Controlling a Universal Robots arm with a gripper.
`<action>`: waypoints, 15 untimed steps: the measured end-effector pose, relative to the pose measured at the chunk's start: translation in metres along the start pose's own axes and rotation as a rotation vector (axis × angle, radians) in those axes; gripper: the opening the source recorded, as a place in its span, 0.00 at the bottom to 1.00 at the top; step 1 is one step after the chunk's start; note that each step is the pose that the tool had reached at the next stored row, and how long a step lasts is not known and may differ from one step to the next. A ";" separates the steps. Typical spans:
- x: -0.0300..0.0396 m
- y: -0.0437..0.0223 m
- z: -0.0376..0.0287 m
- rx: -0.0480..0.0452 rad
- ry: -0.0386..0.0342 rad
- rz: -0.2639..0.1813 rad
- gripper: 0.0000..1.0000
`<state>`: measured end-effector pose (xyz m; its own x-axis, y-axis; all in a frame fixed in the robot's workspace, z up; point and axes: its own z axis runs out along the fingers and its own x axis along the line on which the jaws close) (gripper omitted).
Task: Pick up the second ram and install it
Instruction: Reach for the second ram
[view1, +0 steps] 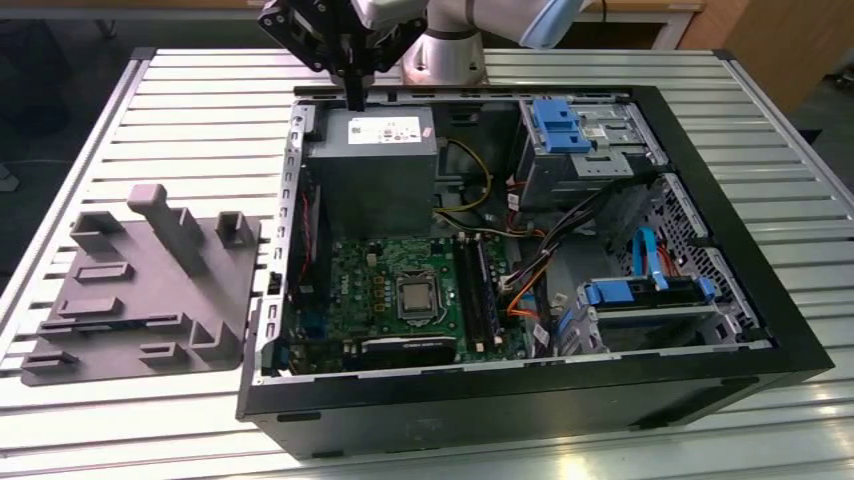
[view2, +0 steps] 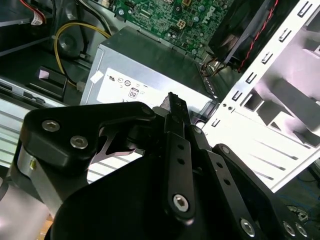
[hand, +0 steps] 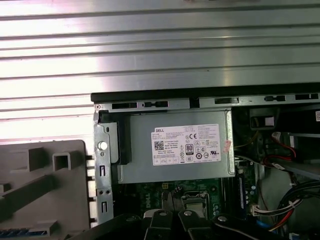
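Observation:
My gripper (view1: 355, 98) hangs over the back edge of the open computer case (view1: 747, 300), just above the grey power supply (view1: 371, 130). Its two black fingers are pressed together, and nothing shows between them. In the second wrist view the gripper (view2: 174, 104) points at the power supply (view2: 145, 75). In the first wrist view the gripper (hand: 169, 202) sits over the green motherboard (hand: 150, 197). The motherboard (view1: 387, 290) lies in the case floor with long black memory slots (view1: 478, 290) beside the processor socket (view1: 418, 296). The second ram is hidden.
A grey moulded fixture (view1: 140, 290) with posts and slots lies on the slatted metal table (view1: 200, 110), at the exterior view's left of the case. Drive bays with blue latches (view1: 561, 125) and loose cables (view1: 534, 270) fill the side of the case at the exterior view's right.

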<state>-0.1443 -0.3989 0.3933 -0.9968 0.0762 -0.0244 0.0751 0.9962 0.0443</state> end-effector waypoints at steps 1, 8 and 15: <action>0.0004 0.0000 0.0000 0.0000 0.0000 0.000 0.11; 0.0030 -0.0002 -0.0001 0.0000 -0.0001 0.000 0.11; 0.0062 -0.0005 -0.0002 0.0000 0.0000 0.000 0.11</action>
<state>-0.1505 -0.3989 0.3933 -0.9968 0.0763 -0.0245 0.0751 0.9962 0.0443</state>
